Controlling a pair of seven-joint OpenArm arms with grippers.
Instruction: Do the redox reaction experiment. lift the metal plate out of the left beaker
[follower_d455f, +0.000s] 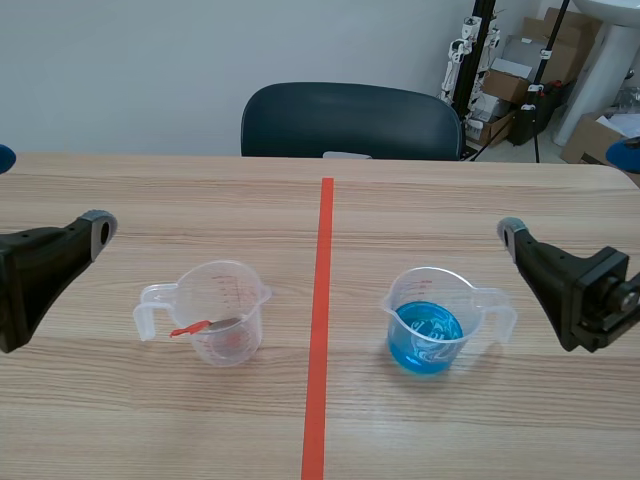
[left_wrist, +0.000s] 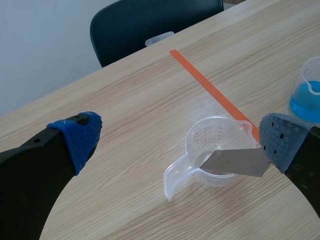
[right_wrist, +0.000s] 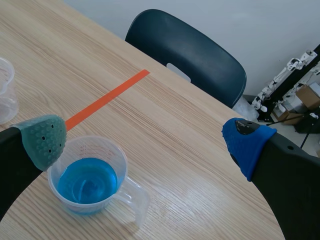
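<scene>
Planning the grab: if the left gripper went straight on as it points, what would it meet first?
Probably the clear beaker holding the metal plate, ahead between the open fingers of the left gripper; its handle looks nearest, though depth is unclear.

The desk (follower_d455f: 150, 200) is pale wood with straight grain, crossed by an orange-red tape line (follower_d455f: 322, 300). The left cup (follower_d455f: 225, 312) is clear with red scale marks; its metal plate (left_wrist: 235, 163) is plain silver-grey. The right cup (follower_d455f: 455, 290) is clear, its liquid (follower_d455f: 425, 335) bright blue. The left claw (left_wrist: 180, 137) is black, its dotted pads (left_wrist: 80, 135) blue and grey-blue; the right claw (right_wrist: 146, 140) is black, one pad grey-green, one blue. The chair (follower_d455f: 350, 120) is dark navy.
</scene>
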